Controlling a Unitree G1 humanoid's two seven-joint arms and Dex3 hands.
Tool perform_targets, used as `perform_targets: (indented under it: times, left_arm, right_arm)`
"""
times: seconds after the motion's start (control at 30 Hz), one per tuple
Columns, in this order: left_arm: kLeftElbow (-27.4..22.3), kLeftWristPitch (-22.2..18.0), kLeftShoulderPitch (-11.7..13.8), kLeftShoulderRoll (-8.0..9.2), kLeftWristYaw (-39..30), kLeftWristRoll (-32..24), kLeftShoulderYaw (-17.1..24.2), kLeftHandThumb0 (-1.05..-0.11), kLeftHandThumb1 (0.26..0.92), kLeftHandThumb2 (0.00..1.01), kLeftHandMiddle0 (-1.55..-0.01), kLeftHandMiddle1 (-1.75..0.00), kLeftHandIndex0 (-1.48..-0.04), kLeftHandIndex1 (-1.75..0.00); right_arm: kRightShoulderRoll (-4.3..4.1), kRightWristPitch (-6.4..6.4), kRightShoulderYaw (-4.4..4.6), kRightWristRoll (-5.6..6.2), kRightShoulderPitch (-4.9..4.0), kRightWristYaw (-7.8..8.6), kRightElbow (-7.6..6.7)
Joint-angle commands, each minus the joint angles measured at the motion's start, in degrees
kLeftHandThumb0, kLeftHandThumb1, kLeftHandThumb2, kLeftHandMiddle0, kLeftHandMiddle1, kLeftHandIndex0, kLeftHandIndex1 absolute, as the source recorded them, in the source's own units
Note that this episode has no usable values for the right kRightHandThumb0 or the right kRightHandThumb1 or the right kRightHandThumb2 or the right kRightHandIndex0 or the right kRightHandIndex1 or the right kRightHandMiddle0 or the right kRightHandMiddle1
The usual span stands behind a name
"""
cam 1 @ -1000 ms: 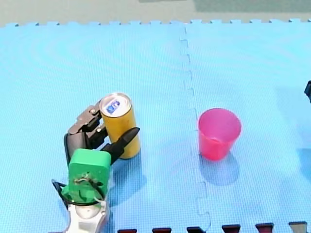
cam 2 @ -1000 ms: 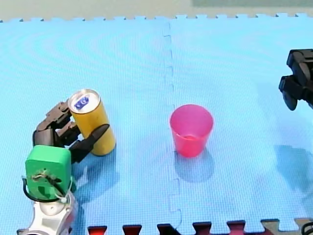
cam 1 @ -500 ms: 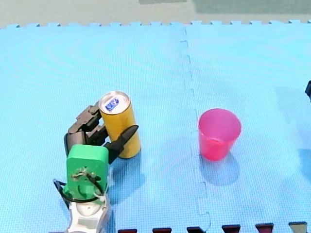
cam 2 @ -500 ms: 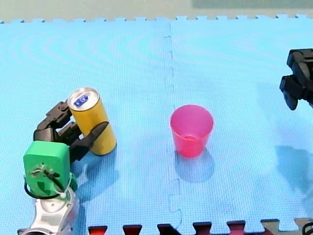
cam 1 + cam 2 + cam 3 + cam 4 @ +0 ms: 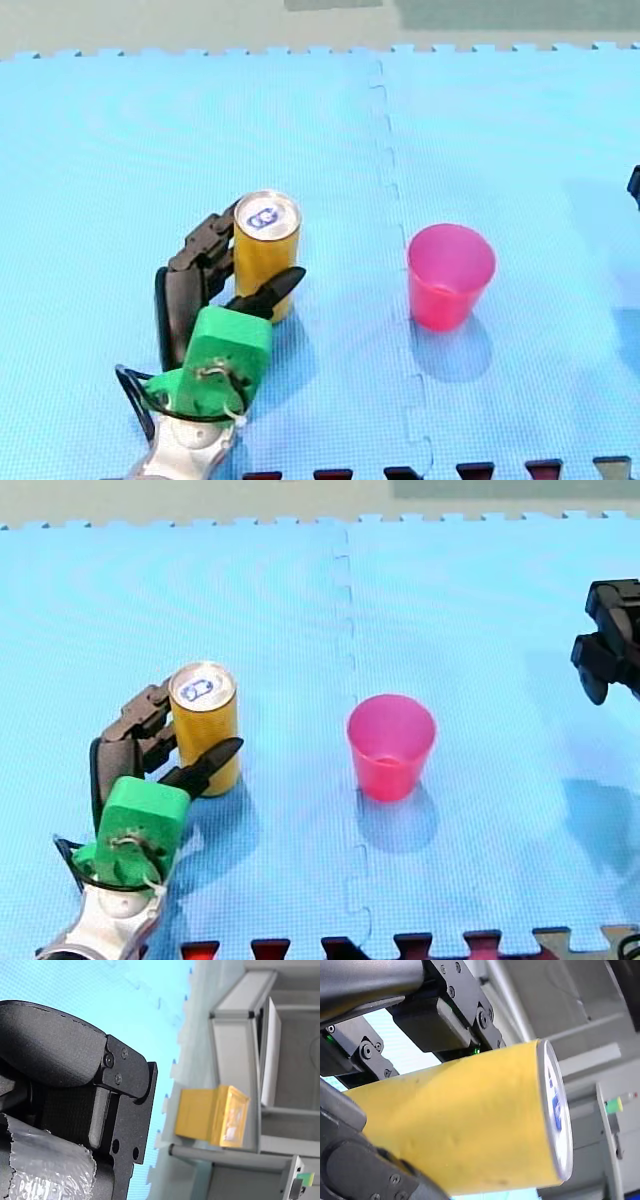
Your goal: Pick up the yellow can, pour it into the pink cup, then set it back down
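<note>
**First head view.** Blue foam mat (image 5: 500, 130) serves as the work surface. Yellow can (image 5: 265, 255): upright, near the front-left, well apart from the pink cup (image 5: 450, 275). Left hand (image 5: 205, 285): closed around the can, fingers behind it, thumb across the front. Change since half a second ago: the can sits nearer the cup and straighter, and the forearm is swung inward. Judgement: pour done, can set back down on the mat; release beginning.

**Second head view.** Right hand (image 5: 610, 640): at the far right edge, holding nothing; open or closed cannot be told. Cup upright, apparently empty.

**First wrist view.** Dark hand (image 5: 75, 1070) close up; beyond the mat's edge, a yellow box (image 5: 212, 1115) on a grey frame.

**Second wrist view.** Can clamped between black fingers (image 5: 440, 1020), silver top exposed.
</note>
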Motion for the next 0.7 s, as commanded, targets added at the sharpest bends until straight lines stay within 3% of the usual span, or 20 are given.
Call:
perform_targets:
  times: [0.0, 0.07, 0.17, 0.33, 0.67]
  left_arm:
    - [0.6, 3.0, 0.1, 2.07, 4.9, 4.5, -3.4, -0.572, 0.752, 0.0, -0.74, 0.0, -0.81, 0.0]
    - [0.9, 4.4, -0.1, 2.86, 6.2, 6.3, -4.8, -0.736, 0.724, 0.0, -0.55, 0.0, -0.58, 0.0]
    - [1.0, 6.2, -0.3, 3.68, 6.1, 7.4, -6.2, -0.864, 0.711, 0.0, -0.38, 0.0, -0.39, 0.0]
    - [1.1, 8.9, -0.7, 4.54, 5.2, 7.7, -7.8, -1.022, 0.745, 0.01, -0.28, 0.0, -0.27, 0.0]
    - [0.2, 11.2, -0.9, 5.22, 3.0, 7.0, -9.2, -1.048, 0.767, 0.01, -0.15, 0.0, -0.16, 0.0]
  right_arm:
    - [-0.14, -0.48, 0.02, 0.04, -0.07, -0.24, -0.24]
    - [-0.05, -0.52, 0.06, 0.01, -0.08, -0.29, -0.28]
    - [0.07, -0.5, 0.13, 0.0, -0.12, -0.32, -0.28]
    - [0.16, -0.13, 0.03, 0.22, -0.25, 0.11, -0.23]
    - [0.23, -0.14, -0.25, 0.43, -0.31, 0.28, -0.12]
